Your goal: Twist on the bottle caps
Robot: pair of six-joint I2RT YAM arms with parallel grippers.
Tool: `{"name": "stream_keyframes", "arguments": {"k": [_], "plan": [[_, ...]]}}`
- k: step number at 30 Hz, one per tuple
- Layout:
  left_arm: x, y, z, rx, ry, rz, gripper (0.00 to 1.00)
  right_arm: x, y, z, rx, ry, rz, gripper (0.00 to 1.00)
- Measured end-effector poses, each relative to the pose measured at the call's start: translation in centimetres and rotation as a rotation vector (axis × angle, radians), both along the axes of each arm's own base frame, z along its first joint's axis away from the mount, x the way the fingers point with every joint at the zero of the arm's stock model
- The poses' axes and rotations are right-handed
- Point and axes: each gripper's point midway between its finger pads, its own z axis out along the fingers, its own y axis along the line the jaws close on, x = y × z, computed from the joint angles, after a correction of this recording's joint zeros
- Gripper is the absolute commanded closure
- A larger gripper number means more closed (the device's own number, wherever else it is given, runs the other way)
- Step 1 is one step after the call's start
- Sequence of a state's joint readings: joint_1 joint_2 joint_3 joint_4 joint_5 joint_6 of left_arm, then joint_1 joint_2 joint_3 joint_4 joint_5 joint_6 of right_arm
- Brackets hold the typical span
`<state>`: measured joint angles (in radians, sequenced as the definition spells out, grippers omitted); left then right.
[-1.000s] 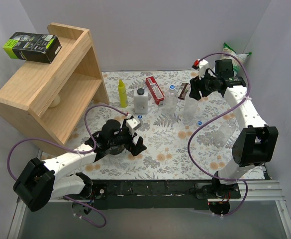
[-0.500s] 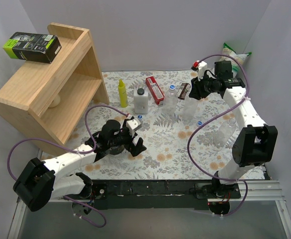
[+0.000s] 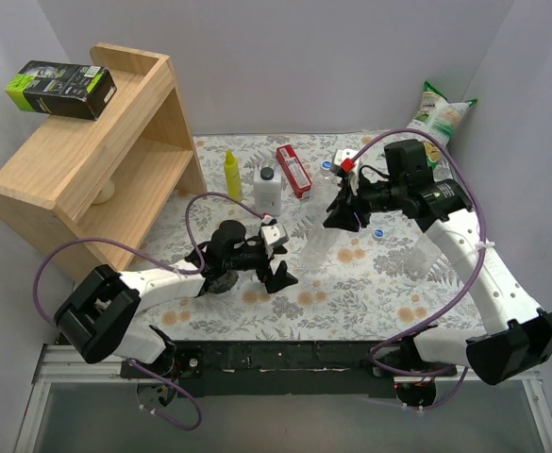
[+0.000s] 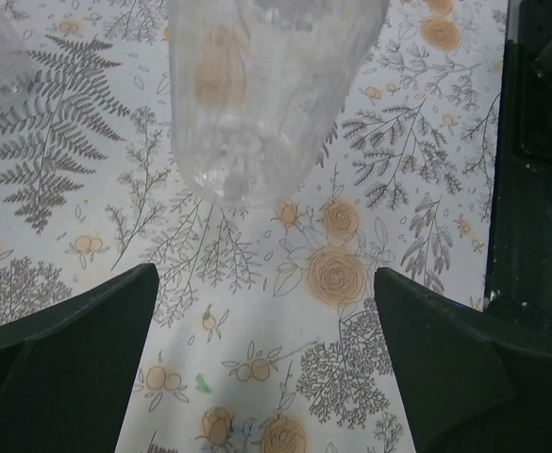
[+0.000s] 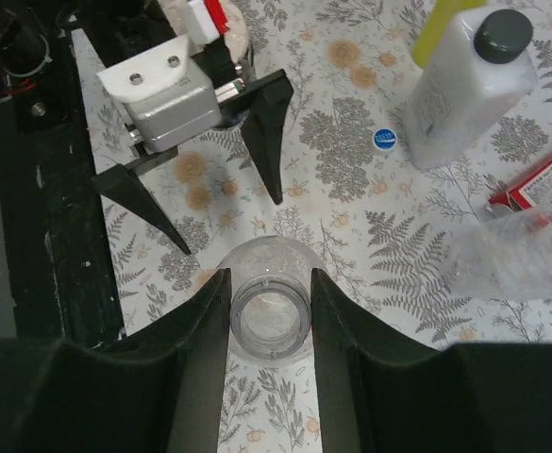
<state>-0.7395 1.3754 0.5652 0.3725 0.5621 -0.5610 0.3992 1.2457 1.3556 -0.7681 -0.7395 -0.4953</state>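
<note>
Now that the right arm has swung in from the far edge of the table (image 3: 351, 283), the top view shows the right jaws closed on the neck of a clear bottle (image 3: 318, 243), which hangs tilted over the middle of the table. The left jaws have advanced toward it and stand spread wide just beside its base. One blue cap (image 3: 378, 230) lies on the table to the right, apart from the bottle.

In the left wrist view, the bottle base (image 4: 257, 113) sits ahead of the two open fingers (image 4: 68, 330), and nothing is held between them. Whether the base touches the table cannot be told.

In the right wrist view, the right jaws clamp both sides of the bottle mouth (image 5: 271, 316), which is open and uncapped. A second blue cap (image 5: 384, 139) lies near the white bottle (image 5: 469, 90).

Assessment: the bottle is now fetched and presented to the left arm. Securing it and picking up a cap remain to be done.
</note>
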Motion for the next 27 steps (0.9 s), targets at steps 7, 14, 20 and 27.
{"name": "stream_keyframes", "arguments": {"k": [7,14,20,27], "plan": [[0.4,-3.0,3.2,-0.111,-0.046,-0.063,0.02,-0.7,0.9,-0.5,0.020,0.073,0.034,0.78],[-0.5,-4.7,4.4,-0.147,-0.047,-0.132,0.02,-1.3,1.9,0.1,0.084,0.149,0.063,0.78],[-0.9,-5.2,3.6,-0.133,-0.035,-0.158,0.10,-1.1,2.5,0.9,0.117,0.166,0.077,0.78],[-1.1,-5.2,3.6,-0.133,-0.033,-0.168,0.27,-1.4,2.9,1.3,0.131,0.174,0.092,0.77]]}}
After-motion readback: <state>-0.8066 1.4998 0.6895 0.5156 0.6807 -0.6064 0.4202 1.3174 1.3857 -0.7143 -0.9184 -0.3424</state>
